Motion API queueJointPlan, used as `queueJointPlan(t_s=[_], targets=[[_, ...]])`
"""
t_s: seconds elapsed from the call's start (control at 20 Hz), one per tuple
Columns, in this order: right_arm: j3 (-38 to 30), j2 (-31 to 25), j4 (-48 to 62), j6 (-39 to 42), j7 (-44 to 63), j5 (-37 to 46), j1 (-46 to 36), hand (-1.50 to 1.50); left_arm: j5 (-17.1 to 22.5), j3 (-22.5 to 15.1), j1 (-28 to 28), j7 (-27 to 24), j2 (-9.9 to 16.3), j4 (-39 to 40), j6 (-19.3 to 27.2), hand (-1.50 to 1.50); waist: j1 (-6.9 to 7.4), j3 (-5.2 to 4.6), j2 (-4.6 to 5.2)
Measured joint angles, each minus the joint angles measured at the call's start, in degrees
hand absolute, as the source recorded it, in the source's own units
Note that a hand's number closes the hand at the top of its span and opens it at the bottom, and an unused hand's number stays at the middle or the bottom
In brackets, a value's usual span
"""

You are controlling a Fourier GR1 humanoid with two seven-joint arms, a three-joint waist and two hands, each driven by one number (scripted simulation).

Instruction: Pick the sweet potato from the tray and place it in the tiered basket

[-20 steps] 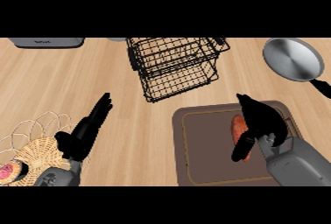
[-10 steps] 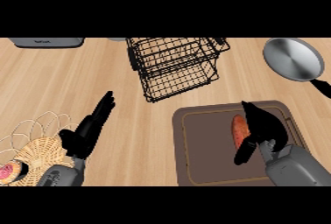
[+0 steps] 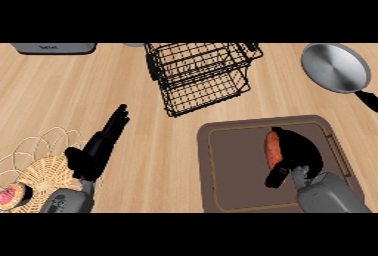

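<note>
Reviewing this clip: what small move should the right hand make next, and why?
Probably close the fingers round the sweet potato. The right hand lies right beside it on the tray, thumb low near its lower end, but the fingers do not look wrapped round it yet. The tiered basket stands up and left, so lifting comes only after a grasp.

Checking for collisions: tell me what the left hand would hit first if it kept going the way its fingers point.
The left hand points up and slightly right over bare counter. The way looks free at first; it probably hits the left side of the tiered basket, though depth is unclear.
</note>
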Motion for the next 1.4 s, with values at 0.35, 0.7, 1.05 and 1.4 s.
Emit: queueJointPlan(t_s=[0.35, 0.7, 1.05, 1.4], targets=[[-2.6, 3.9, 2.3, -3.4, -6.1, 6.3, -0.4, 1.50, -1.0, 1.4, 0.1, 1.3, -1.4, -1.1, -0.9, 0.00, 0.05, 0.00, 0.00], [-5.5, 6.7, 1.9, -3.1, -9.2, 11.9, 0.4, 1.50, -3.1, 3.1, 0.2, 1.3, -2.9, -0.6, -2.2, 0.00, 0.00, 0.00, -0.01], [-11.0, -5.9, 8.4, 1.2, -31.6, 9.4, -5.9, 1.50, -3.7, 2.9, -0.4, 1.1, -3.4, -1.3, -3.0, 0.00, 1.64, 0.23, 0.81], [-20.1, -15.4, 19.8, 1.5, -58.4, 1.7, -13.3, 1.50, -3.5, 2.6, -1.3, 1.2, -3.5, -1.5, -3.9, 0.00, 3.11, 0.39, 1.44]])
